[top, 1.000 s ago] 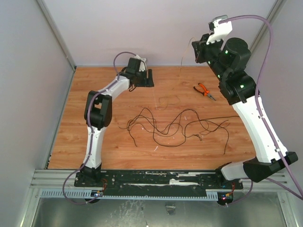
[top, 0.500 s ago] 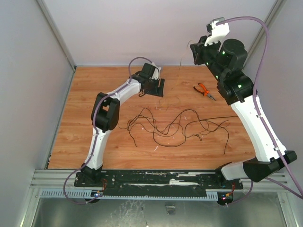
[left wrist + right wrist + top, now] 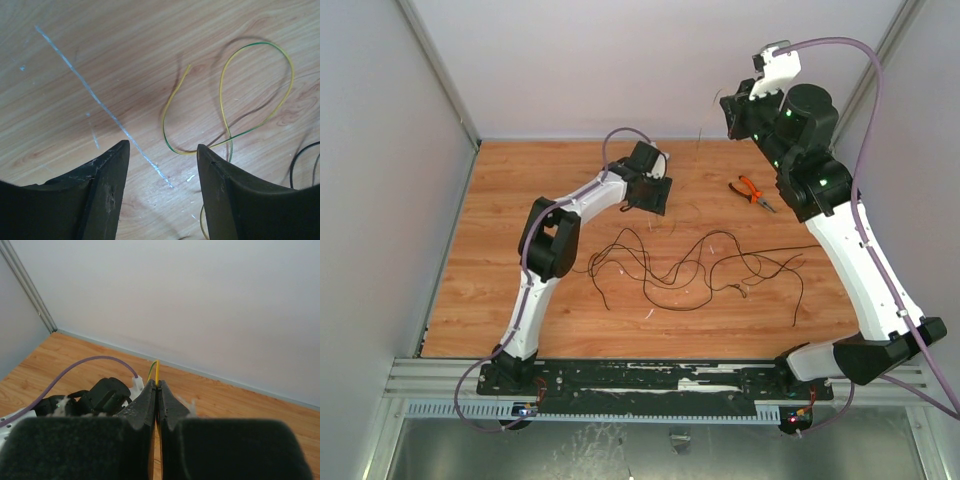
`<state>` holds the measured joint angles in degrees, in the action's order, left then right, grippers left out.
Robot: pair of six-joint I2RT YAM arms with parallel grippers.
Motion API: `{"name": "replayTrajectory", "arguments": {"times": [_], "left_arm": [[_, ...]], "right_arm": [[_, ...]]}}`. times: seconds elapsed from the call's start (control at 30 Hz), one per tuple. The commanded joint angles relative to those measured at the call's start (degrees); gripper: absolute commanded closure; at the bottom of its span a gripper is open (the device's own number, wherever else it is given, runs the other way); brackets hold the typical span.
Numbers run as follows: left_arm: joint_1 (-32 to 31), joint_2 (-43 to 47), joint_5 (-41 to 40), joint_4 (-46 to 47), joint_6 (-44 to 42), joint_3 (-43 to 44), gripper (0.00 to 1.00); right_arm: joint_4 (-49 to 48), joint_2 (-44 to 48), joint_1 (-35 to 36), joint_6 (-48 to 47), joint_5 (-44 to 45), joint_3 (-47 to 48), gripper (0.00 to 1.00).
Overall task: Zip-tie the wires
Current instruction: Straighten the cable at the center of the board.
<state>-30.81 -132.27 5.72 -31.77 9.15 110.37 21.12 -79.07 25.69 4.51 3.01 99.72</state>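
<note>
The wires (image 3: 670, 262) are a loose tangle of thin black strands on the middle of the wooden table. A thin yellow-green wire (image 3: 227, 100) lies looped on the wood just ahead of my left gripper (image 3: 162, 146), which is open and holds nothing. A pale narrow strip like a zip tie (image 3: 100, 102) runs diagonally on the table and ends between the left fingers. My left gripper (image 3: 652, 198) hangs low over the back centre of the table. My right gripper (image 3: 728, 108) is raised high at the back right. In its wrist view, my right gripper (image 3: 157, 386) is shut on the yellow-green wire's end (image 3: 157, 366).
Orange-handled pliers (image 3: 751, 190) lie at the back right of the table, below the raised right arm. Grey walls (image 3: 580, 60) close in the back and both sides. A black strand (image 3: 300, 157) curls at the right edge of the left wrist view.
My left arm has swung to the right along the back of the table, and its jaws have narrowed a little. The right arm has barely shifted and stays shut on its wire.
</note>
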Motion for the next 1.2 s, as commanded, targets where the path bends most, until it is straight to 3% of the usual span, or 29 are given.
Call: {"name": "replayTrajectory", "arguments": {"times": [0.0, 0.47, 0.77, 0.97, 1.17], "left_arm": [[-1.2, -1.7, -2.2, -0.5, -1.0, 1.7, 0.40], [-3.2, -4.0, -4.8, -1.3, -1.8, 2.0, 0.62], [-2.2, -2.8, -2.2, 0.2, -1.1, 1.2, 1.00], [3.7, 3.4, 4.1, 7.2, 3.9, -0.3, 1.00], [11.3, 12.7, 5.9, 14.7, 10.2, -0.8, 1.00]], "right_arm": [[-1.2, 0.8, -0.2, 0.5, 0.6, -0.4, 1.00], [-0.8, 1.2, -0.2, 0.6, 1.9, -0.5, 1.00], [0.8, 0.9, -0.4, 0.4, 4.9, -0.7, 1.00], [3.5, 1.9, -3.6, 1.3, 7.0, -1.3, 1.00], [5.1, 4.6, -11.8, 2.5, 8.5, -4.6, 1.00]]}}
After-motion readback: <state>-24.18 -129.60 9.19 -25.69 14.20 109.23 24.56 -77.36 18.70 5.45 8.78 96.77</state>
